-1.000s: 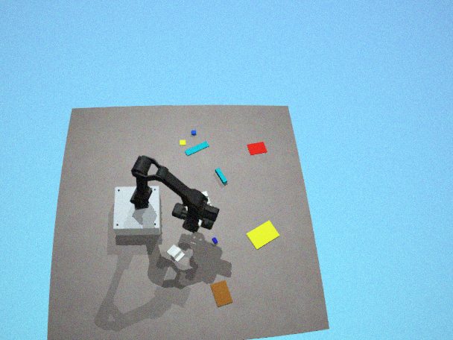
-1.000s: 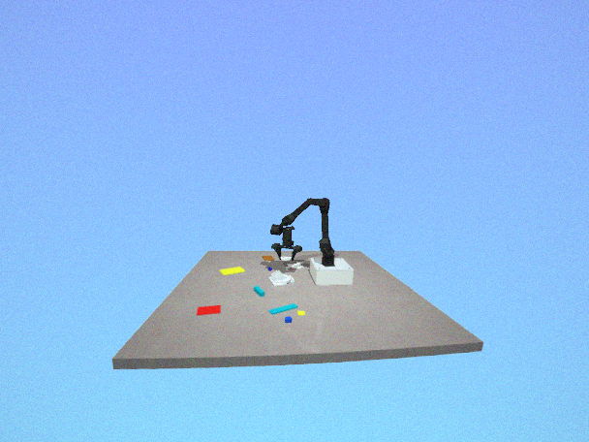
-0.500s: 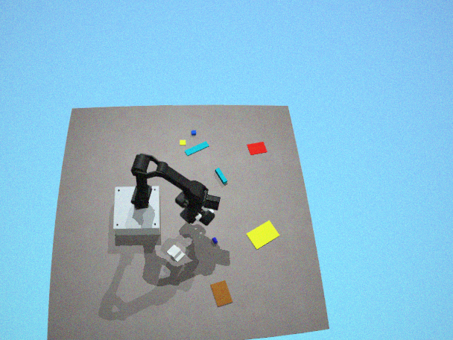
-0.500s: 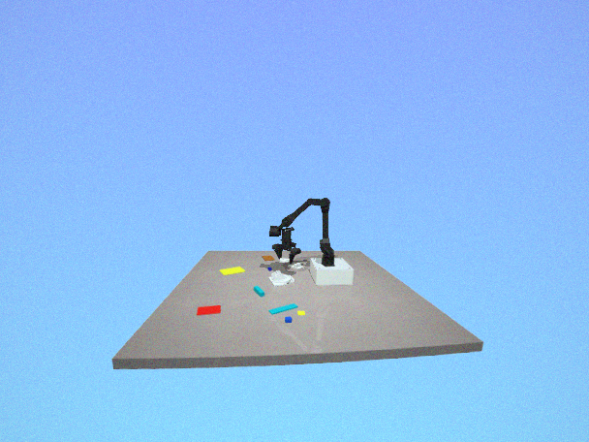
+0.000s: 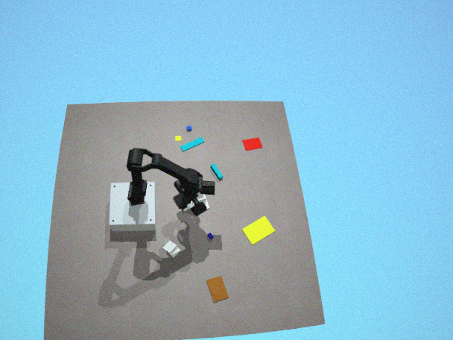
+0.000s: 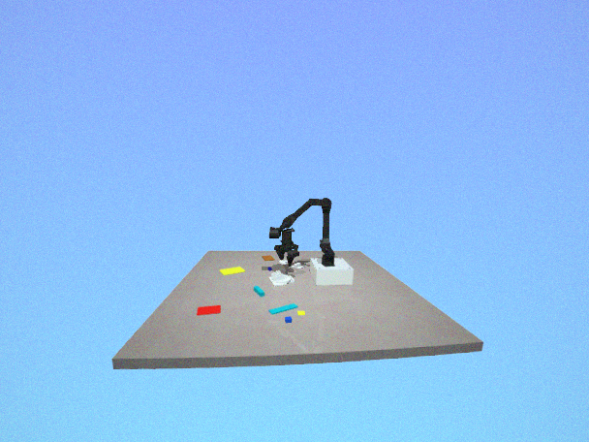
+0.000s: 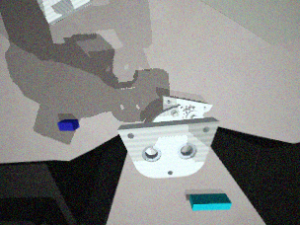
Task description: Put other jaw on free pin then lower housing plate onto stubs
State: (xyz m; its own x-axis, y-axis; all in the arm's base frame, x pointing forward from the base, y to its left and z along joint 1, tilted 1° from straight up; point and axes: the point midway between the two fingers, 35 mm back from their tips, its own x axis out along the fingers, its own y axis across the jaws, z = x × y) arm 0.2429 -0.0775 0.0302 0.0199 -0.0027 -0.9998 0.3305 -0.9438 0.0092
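Observation:
My gripper (image 5: 189, 205) (image 6: 286, 260) (image 7: 165, 132) is shut on the white housing plate (image 7: 169, 165) by its two side edges. The plate has two large round holes and smaller ones near its edges, and is held above the table. The white base with the jaws (image 5: 205, 202) (image 6: 281, 278) (image 7: 197, 106) lies on the table, near and partly under the gripper in the top view. In the wrist view it shows beyond the plate's upper edge, which hides much of it. I cannot tell whether both jaws sit on their pins or whether the teeth mesh.
A white block-like stand (image 5: 171, 248) lies near the arm's white base box (image 5: 119, 201) (image 6: 334, 276). A small blue block (image 5: 210, 236) (image 7: 68, 124) and a short teal bar (image 5: 216, 171) (image 6: 259, 291) (image 7: 210, 202) lie nearby. A yellow plate (image 5: 258, 230) (image 6: 232, 270) and an orange plate (image 5: 217, 289) lie farther off.

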